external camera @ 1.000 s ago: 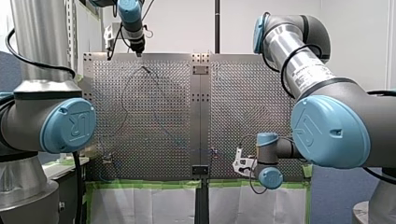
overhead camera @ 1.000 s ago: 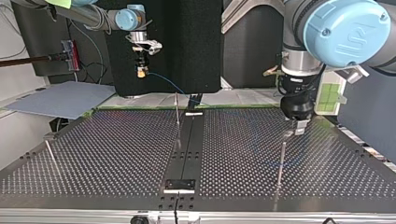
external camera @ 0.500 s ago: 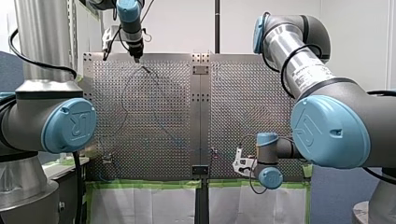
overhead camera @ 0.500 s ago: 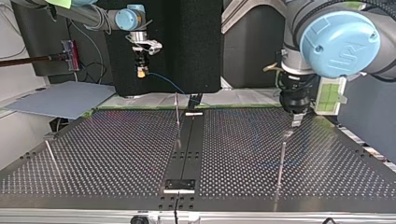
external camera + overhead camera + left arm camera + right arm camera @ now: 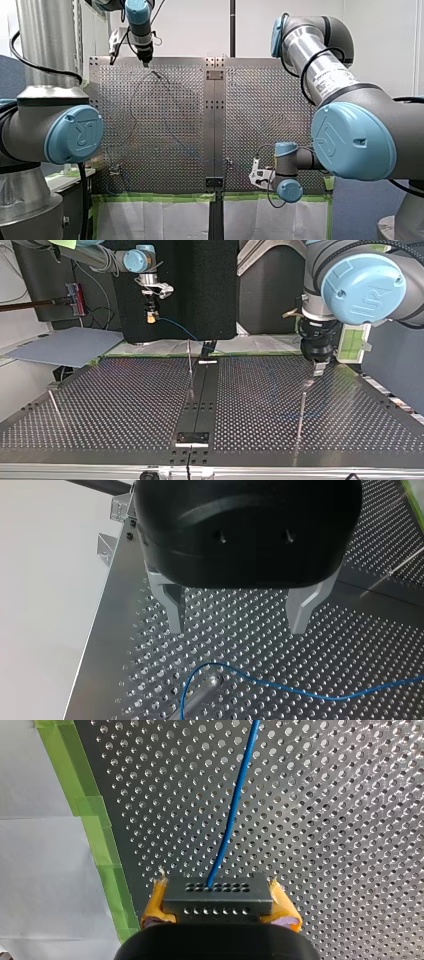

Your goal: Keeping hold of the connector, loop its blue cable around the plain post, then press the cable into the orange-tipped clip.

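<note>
My right gripper (image 5: 220, 907) has its yellow pads shut on a black connector (image 5: 217, 890), held off the table's edge. The blue cable (image 5: 230, 815) leaves the connector and runs ahead over the perforated table. In the top view that gripper (image 5: 150, 317) hangs at the back left. My left gripper (image 5: 237, 625) is open, with bare metal fingers (image 5: 175, 612) and nothing between them. Just ahead of it the cable (image 5: 280, 687) bends around a plain metal post (image 5: 202, 692). In the top view this gripper (image 5: 318, 371) hovers behind the right-hand post (image 5: 302, 412).
Another thin post (image 5: 189, 360) stands on the table's centre strip (image 5: 200, 400), and a leaning one (image 5: 54, 407) at the top view's left. Green tape (image 5: 100, 835) edges the table (image 5: 165, 125) near the connector. I cannot make out an orange tip on any post.
My left gripper has drawn back a little from the right-hand post in the top view and stayed open. My right gripper and the connector have not moved.
</note>
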Available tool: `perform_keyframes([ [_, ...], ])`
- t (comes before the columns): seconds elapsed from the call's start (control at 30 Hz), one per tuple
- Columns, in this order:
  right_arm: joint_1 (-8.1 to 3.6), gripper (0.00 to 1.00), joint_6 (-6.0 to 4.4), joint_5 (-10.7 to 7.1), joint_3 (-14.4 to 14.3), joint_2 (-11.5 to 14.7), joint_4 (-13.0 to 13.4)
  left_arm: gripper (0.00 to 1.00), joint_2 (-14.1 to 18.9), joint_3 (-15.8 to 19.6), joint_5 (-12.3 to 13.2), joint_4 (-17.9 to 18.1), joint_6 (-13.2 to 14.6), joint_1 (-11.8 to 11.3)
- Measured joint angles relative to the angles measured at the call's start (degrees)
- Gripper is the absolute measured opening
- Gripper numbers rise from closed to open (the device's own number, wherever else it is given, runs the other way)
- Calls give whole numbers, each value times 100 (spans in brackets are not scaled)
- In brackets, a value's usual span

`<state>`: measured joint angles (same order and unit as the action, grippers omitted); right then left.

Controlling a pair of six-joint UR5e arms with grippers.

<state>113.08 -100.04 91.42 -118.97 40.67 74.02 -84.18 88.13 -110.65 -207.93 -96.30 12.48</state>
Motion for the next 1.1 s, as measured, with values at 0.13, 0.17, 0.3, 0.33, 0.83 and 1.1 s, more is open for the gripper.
perform_keyframes([
  [0.13,0,2,0,0,0,0,0,100,1,0,-134,-10,-1,-1],
  [0.17,0,2,0,0,0,0,0,100,1,0,-177,-14,0,-2],
  [0.3,-1,2,1,-1,0,0,0,100,3,0,-391,-26,2,-3],
  [0.33,-1,2,1,0,0,-1,0,100,3,0,-433,-27,2,-3],
  [0.83,0,2,-10,-1,0,0,3,100,3,0,-648,-34,7,-4],
  [1.1,0,2,-13,0,12,0,5,100,-61,0,-539,188,277,-15],
])
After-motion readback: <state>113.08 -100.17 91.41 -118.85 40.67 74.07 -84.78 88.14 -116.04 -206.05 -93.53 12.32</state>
